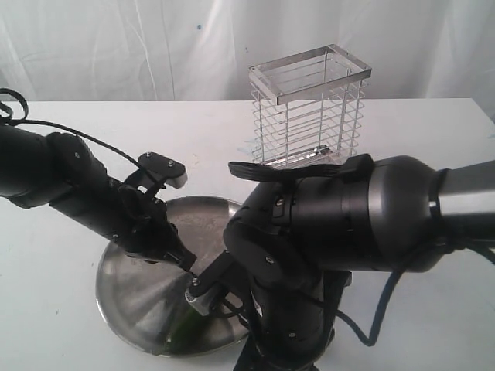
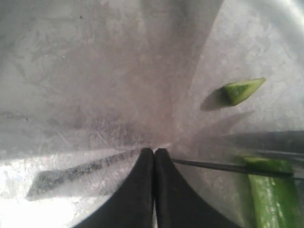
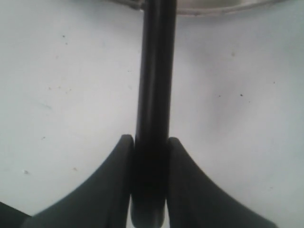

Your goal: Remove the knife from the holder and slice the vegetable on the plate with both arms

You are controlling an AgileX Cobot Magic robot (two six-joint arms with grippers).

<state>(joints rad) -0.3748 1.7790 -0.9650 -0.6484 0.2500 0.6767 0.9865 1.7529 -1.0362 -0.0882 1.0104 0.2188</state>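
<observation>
**Slicing step: knife set over the vegetable**

Nearest, the right gripper [image 3: 149, 141] is clenched on the knife [image 3: 154, 71] by its black handle, which runs straight out between the fingers toward the plate [image 3: 213, 4]. To cut well, I judge the blade [image 2: 213, 166] should come down square across the vegetable [image 2: 273, 194] with little sideways drag, so it neither rolls nor skids on the slick steel. The left gripper [image 2: 154, 151], its fingers pressed together on nothing, points its tips down at the plate just beside the blade. It would help more pinning the vegetable's free end. The vegetable is slender and glossy green, lying at the plate's near side. A wedge-shaped cut piece [image 2: 242, 90] lies apart from it. Farthest back, the wire holder [image 1: 309, 108] stands empty on the table [image 1: 402, 139].
</observation>
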